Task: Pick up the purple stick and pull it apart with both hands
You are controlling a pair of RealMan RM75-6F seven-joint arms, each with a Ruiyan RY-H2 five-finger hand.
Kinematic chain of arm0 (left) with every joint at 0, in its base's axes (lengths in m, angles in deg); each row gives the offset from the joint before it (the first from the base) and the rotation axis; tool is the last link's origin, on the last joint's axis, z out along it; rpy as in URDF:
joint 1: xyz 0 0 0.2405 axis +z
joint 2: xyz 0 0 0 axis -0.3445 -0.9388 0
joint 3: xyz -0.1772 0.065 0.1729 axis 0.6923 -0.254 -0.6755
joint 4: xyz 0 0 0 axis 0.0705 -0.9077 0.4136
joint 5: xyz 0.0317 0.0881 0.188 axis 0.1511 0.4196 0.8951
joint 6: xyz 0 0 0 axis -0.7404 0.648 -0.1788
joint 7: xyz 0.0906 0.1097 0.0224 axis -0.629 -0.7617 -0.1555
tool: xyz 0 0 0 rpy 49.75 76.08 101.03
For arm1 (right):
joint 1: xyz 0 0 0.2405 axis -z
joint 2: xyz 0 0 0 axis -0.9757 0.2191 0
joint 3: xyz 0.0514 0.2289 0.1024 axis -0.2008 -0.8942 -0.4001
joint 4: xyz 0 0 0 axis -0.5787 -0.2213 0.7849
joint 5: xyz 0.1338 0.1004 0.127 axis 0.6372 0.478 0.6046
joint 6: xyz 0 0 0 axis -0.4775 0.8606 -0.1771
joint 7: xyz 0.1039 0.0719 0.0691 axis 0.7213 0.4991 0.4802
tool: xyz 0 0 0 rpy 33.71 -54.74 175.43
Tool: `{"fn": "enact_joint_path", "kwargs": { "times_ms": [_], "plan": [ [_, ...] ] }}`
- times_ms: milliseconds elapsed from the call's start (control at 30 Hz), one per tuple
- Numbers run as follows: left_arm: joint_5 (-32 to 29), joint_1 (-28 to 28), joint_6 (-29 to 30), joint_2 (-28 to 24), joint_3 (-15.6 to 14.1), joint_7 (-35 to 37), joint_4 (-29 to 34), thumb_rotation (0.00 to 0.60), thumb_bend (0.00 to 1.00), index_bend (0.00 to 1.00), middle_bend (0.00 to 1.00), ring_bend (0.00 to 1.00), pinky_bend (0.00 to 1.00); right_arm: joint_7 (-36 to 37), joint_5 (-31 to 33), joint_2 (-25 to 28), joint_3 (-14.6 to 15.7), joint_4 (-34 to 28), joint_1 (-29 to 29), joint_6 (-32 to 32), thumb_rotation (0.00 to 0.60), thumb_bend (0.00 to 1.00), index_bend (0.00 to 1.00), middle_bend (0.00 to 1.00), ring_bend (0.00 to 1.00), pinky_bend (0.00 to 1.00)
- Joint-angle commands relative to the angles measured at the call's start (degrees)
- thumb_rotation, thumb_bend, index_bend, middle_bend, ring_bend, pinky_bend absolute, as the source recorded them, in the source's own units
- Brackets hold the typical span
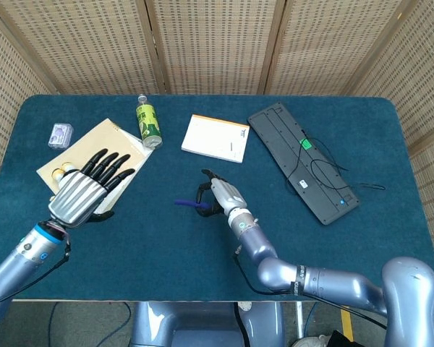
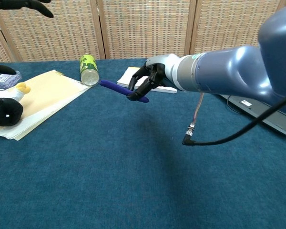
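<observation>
Chest view: right robot hand (image 2: pixel 150 80) grasps the slim purple plastic stick (image 2: pixel 119 90) aloft; left robot hand (image 1: pixel 83 189) hovers released, fingers spread.

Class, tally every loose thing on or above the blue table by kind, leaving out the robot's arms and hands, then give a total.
Stick: 1
Bottle: 1
Notepad: 1
Keyboard: 1
Stuffed toy: 1
Paper stack: 1
Small clear box: 1
Total: 7

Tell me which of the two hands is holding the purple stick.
The right hand grips the purple stick above the table; the left hand is spread open, holding nothing.
</observation>
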Motion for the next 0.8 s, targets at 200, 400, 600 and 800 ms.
{"fn": "enact_joint_path", "kwargs": {
  "times_ms": [200, 400, 600, 800],
  "plan": [
    [-2.83, -7.57, -7.38, 7.96, 1.88, -6.24, -2.99, 0.600, 0.03, 0.28, 0.00, 0.00, 0.00, 0.04, 4.34, 0.50, -1.00, -0.09, -3.29, -0.89, 0.600, 0.59, 0.69, 0.11, 0.00, 0.00],
    [-4.32, -10.41, -7.29, 16.14, 1.75, -7.85, -7.16, 0.600, 0.11, 0.39, 0.00, 0.00, 0.00, 1.06, 5.48, 1.73, -0.43, -0.96, -3.74, -1.19, 0.600, 0.59, 0.69, 0.11, 0.00, 0.00],
    [-5.04, -11.10, -4.90, 21.42, 1.51, -9.39, -10.63, 0.600, 0.19, 0.46, 0.00, 0.00, 0.00, 2.36, 5.51, 2.56, 0.57, -1.48, -3.45, -0.95, 0.600, 0.59, 0.69, 0.11, 0.00, 0.00],
    [-5.82, -11.83, -2.51, 25.71, 1.74, -8.16, -14.14, 0.600, 0.23, 0.51, 0.00, 0.00, 0.00, 3.52, 4.92, 2.96, 2.06, -1.74, -3.20, -0.53, 0.600, 0.60, 0.69, 0.11, 0.00, 0.00]
  ]
}}
